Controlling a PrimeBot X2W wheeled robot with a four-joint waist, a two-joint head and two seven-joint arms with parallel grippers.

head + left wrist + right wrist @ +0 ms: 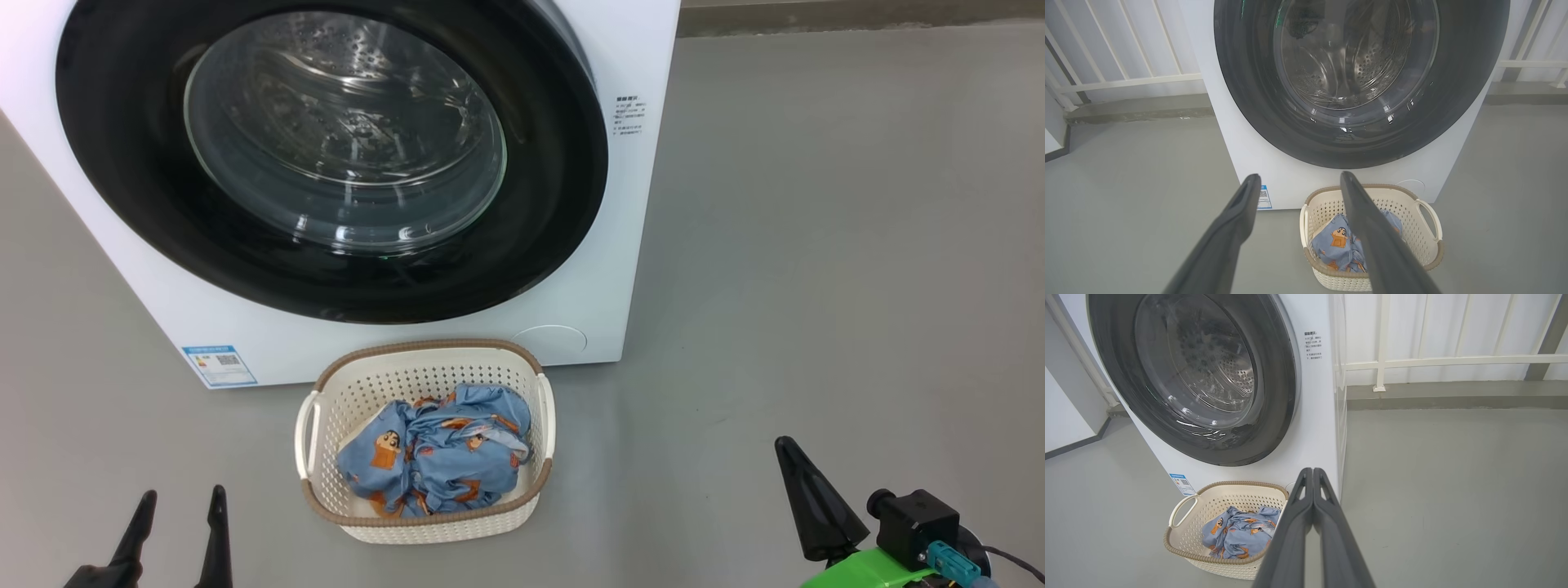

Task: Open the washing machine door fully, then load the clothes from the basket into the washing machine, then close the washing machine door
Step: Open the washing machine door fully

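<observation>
Closest to the lens: left gripper at lower left of the head view, fingers spread wide with nothing between them; right gripper at lower right, fingers pressed tip to tip, pinching nothing. Both low over bare grey floor, well apart from everything, fingers aimed toward the washing machine. Found door shut against the white front, glass bowl showing the drum behind. Found clothes bunched in the basket, set on the floor just in front of the machine, below the door. Judged as step one, not yet begun: door unopened, nothing loaded. For next move: need one gripper raised to the door's rim, perhaps the edge nearest the right gripper, then a hooked pull outward through a full swing. No handle or recess made out on the rim; hinge side not discernible. Worth minding the basket beneath the swing path.
</observation>
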